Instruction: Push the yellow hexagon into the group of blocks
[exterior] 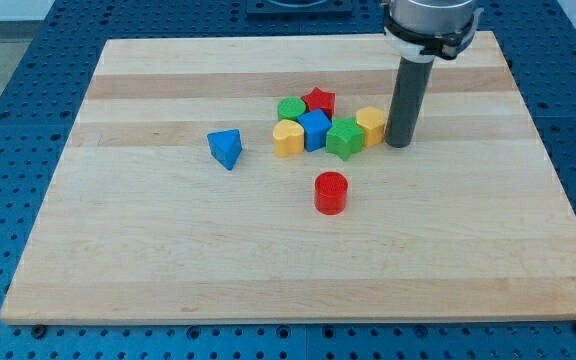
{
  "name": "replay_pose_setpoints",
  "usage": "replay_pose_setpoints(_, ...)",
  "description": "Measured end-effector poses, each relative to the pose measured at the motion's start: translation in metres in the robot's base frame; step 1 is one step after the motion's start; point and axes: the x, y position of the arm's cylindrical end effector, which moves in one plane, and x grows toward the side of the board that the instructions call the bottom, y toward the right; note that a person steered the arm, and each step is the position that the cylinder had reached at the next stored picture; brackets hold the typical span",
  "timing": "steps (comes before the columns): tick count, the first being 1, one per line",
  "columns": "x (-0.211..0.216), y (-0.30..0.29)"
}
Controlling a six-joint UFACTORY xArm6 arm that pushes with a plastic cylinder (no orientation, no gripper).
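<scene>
The yellow hexagon [372, 124] sits at the right end of a tight group of blocks near the board's middle. It touches a green star [345, 139]. The group also holds a blue cube [315, 130], a yellow heart [288, 138], a green block [291, 108] and a red star [319, 100]. My tip [398, 143] rests on the board just to the right of the yellow hexagon, touching or nearly touching it.
A blue triangular block [226, 148] lies apart to the left of the group. A red cylinder [331, 192] stands alone below the group. The wooden board [168, 260] sits on a blue perforated table.
</scene>
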Motion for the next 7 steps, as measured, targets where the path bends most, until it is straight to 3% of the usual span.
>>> replay_pose_setpoints(5, -0.019, -0.018)
replay_pose_setpoints(7, -0.040, 0.011)
